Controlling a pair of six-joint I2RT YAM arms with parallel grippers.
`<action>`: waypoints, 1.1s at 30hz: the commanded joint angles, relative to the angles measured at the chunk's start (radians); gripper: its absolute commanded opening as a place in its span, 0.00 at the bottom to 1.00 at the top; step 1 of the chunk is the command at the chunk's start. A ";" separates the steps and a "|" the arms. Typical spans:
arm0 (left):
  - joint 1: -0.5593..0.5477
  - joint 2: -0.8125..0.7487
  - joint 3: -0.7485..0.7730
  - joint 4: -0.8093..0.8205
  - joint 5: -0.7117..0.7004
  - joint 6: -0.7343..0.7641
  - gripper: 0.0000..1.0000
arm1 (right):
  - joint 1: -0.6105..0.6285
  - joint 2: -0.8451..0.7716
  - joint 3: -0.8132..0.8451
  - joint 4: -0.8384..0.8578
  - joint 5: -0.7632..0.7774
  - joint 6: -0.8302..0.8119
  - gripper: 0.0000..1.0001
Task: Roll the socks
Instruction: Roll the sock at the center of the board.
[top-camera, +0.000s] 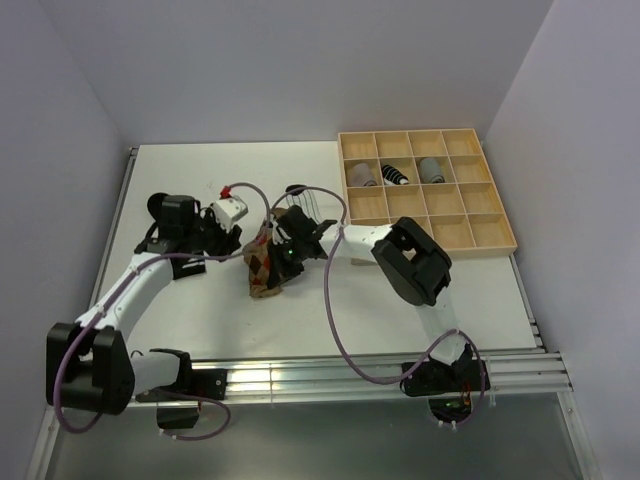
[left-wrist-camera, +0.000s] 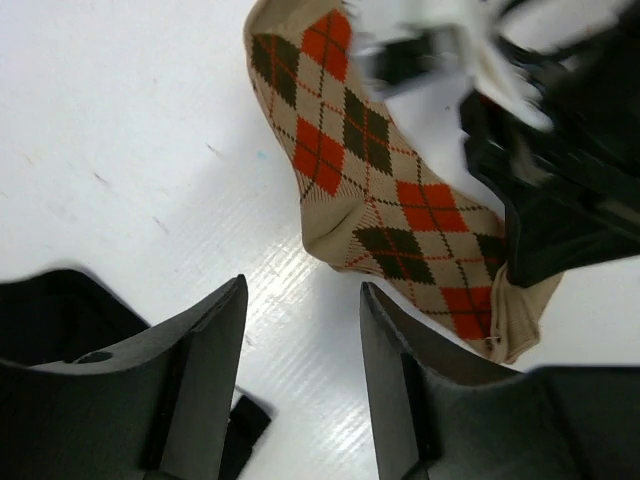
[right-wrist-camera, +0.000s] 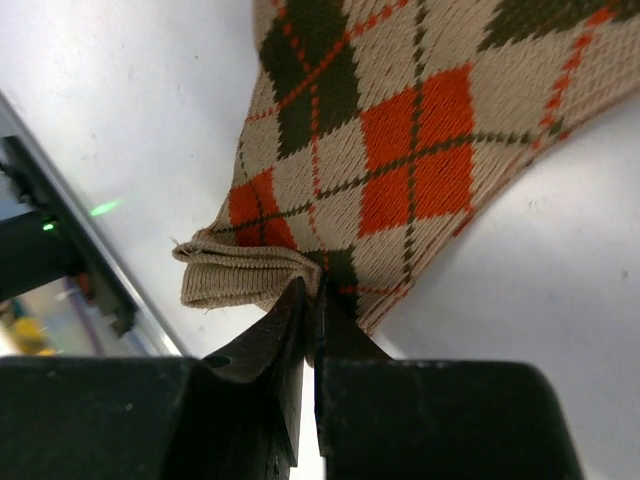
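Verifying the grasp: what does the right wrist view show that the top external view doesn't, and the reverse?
Only the right wrist: the right gripper pinched shut on the ribbed cuff of the beige, orange and dark-green argyle sock. Only the top external: the wooden compartment tray holding three rolled socks, and the left gripper beside the sock. Both: that argyle sock on the white table.

We look down on a white rectangular tabletop (top-camera: 480, 295), boxed in on three sides by plain pale grey walls (top-camera: 300, 60), with ribbed aluminium rails (top-camera: 280, 382) running along its near edge under even, soft light.
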 joint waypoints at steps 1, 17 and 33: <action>-0.093 -0.108 -0.102 0.103 -0.116 0.147 0.55 | -0.028 0.117 0.082 -0.222 -0.017 -0.007 0.05; -0.527 -0.210 -0.450 0.333 -0.380 0.298 0.66 | -0.088 0.252 0.203 -0.314 -0.097 0.010 0.04; -0.595 -0.006 -0.469 0.490 -0.465 0.331 0.57 | -0.091 0.236 0.174 -0.308 -0.103 -0.005 0.03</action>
